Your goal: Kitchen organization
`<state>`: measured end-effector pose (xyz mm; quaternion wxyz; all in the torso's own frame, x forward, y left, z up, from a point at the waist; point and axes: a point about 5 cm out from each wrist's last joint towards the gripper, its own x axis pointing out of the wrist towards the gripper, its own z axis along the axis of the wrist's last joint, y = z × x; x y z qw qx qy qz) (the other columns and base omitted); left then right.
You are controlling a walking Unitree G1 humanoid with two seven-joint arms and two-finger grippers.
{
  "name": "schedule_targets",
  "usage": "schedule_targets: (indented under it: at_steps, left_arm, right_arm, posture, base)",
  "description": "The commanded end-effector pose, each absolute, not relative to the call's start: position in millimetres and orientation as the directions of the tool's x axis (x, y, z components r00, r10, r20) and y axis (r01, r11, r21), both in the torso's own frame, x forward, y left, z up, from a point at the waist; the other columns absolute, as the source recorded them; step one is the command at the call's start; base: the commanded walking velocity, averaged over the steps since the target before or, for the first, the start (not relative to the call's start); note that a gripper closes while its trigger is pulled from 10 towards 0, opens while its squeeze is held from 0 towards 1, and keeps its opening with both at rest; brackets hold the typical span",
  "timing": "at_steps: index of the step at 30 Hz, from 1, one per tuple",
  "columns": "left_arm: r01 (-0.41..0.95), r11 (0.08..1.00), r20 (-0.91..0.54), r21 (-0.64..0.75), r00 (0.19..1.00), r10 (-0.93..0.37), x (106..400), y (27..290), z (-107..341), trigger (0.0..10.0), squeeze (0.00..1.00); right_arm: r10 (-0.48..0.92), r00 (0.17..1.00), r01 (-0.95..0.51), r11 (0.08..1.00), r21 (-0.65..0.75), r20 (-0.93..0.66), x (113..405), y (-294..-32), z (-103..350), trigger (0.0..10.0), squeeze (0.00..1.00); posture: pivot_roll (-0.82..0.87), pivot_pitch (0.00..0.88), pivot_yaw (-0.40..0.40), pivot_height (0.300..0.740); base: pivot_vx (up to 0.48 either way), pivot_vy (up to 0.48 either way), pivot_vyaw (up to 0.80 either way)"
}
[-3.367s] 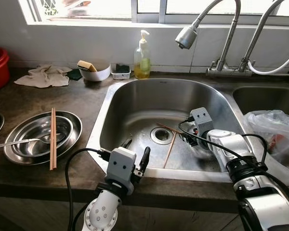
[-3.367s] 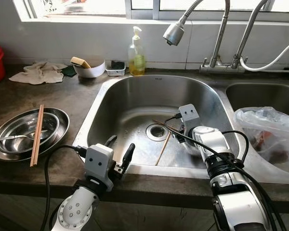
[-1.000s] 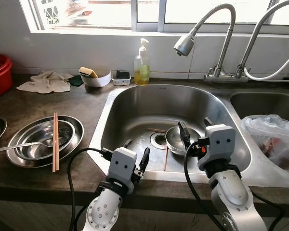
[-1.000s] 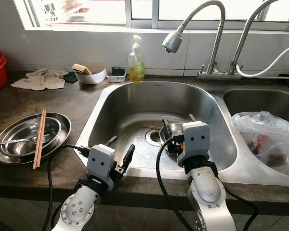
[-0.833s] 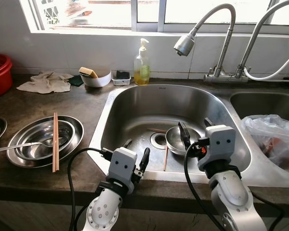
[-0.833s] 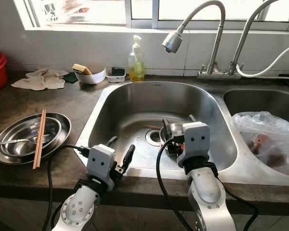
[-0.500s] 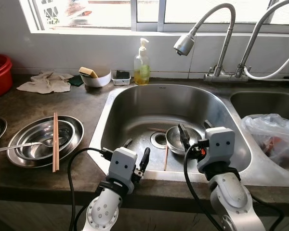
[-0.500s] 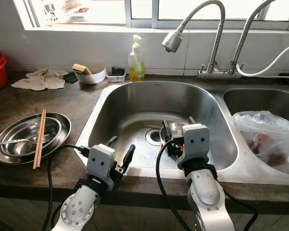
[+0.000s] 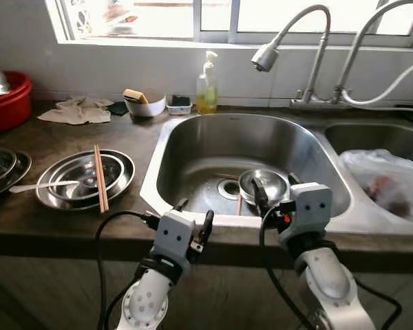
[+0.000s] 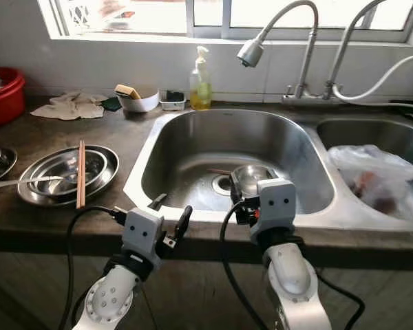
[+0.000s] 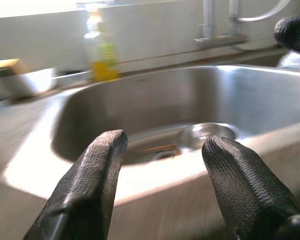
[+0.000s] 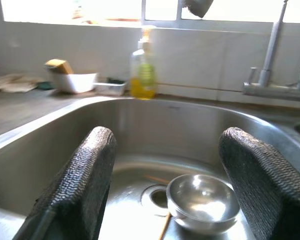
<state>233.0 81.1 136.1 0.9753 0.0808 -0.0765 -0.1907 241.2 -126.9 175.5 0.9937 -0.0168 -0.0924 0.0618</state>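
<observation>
Steel bowl [image 9: 263,185] is sitting upright on the floor of the left sink basin [image 9: 193,148], just beside the drain [image 9: 228,188], with a chopstick [image 9: 239,203] lying on the basin floor next to it. The right gripper [image 9: 272,194] is hovering above the basin's front rim, just in front of the bowl, its fingers [image 12: 79,187] spread wide and gripping nothing. The left gripper [image 9: 193,218] is hanging over the front edge of the counter [image 9: 69,220], fingers [image 11: 90,192] also parted and empty, pointing toward the basin. Most of the basin floor around the bowl is lying open, giving room on the far and left sides.

On the counter to the left, stacked steel plates [image 9: 86,180] are carrying a pair of chopsticks [image 9: 100,187] and a spoon [image 9: 41,185]. A red tub [image 9: 10,103] is standing at the far left, with a rag [image 9: 76,110] near it. A soap bottle [image 9: 206,86], a white bowl with a sponge [image 9: 144,102] and a small tray [image 9: 179,104] are lining the back edge. A faucet [image 9: 289,41] is arching over the basin. A plastic bag [image 9: 385,182] is lying in the right basin. No writing is legible anywhere.
</observation>
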Motion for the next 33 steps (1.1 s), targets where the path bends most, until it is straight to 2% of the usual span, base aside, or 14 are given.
schedule_targets:
  at_steps: [1,33]
  left_arm:
    - [0.361,0.915,0.096,0.179,0.919,-0.381,231.4,81.4,131.4,10.0,0.0]
    - [0.372,0.912,0.086,0.176,0.917,-0.39,229.6,79.4,128.4,10.0,0.0]
  right_arm:
    - [0.126,0.971,-0.119,0.992,-0.048,0.203,241.3,-126.8,180.1,10.0,0.0]
    - [0.129,0.984,-0.124,0.991,-0.048,0.124,237.0,-126.7,162.2,10.0,0.0]
  posture:
    - [-0.03,0.0,-0.01,0.74]
    - [-0.04,0.0,-0.01,0.74]
  base:
    - [-0.341,0.0,0.0]
    - [-0.342,0.0,0.0]
